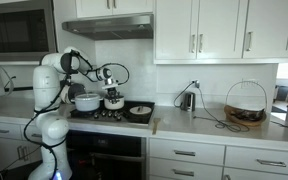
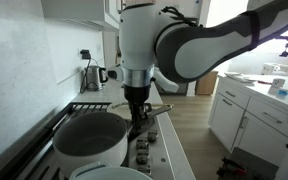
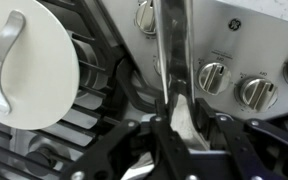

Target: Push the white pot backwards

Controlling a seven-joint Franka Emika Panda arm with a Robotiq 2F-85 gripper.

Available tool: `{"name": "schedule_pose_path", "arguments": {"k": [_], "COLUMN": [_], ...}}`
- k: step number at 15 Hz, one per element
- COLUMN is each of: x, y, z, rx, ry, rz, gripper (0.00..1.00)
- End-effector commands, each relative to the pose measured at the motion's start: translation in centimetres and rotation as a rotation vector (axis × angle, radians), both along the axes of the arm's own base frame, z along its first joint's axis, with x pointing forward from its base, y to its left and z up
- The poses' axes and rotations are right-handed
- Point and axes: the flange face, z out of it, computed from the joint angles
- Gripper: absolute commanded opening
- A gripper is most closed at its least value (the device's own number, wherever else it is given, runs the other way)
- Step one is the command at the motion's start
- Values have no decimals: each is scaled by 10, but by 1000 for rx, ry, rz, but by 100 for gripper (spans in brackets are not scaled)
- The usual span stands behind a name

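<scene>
Soft, dim indoor light, perhaps from overhead; grainy exterior views, blurry wrist view, glare on stove panel [image 3: 254,40].

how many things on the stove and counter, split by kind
white pots: 2 (larger white pot, small white pot)
dark pan: 1
kettle: 1
basket: 1
white lid: 1
wooden spatula: 1
total: at least 7
</scene>
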Motion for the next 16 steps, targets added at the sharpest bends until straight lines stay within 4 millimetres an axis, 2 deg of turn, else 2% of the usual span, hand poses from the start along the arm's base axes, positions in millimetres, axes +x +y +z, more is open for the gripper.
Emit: {"name": "schedule_pose_path", "arguments": {"k": [1, 16], "x": [22, 47], "y": [14, 46], "z": [5, -4], "rx": [0, -21], "ry": [-38, -77], "rz": [-65, -237], "gripper": [10, 10]}}
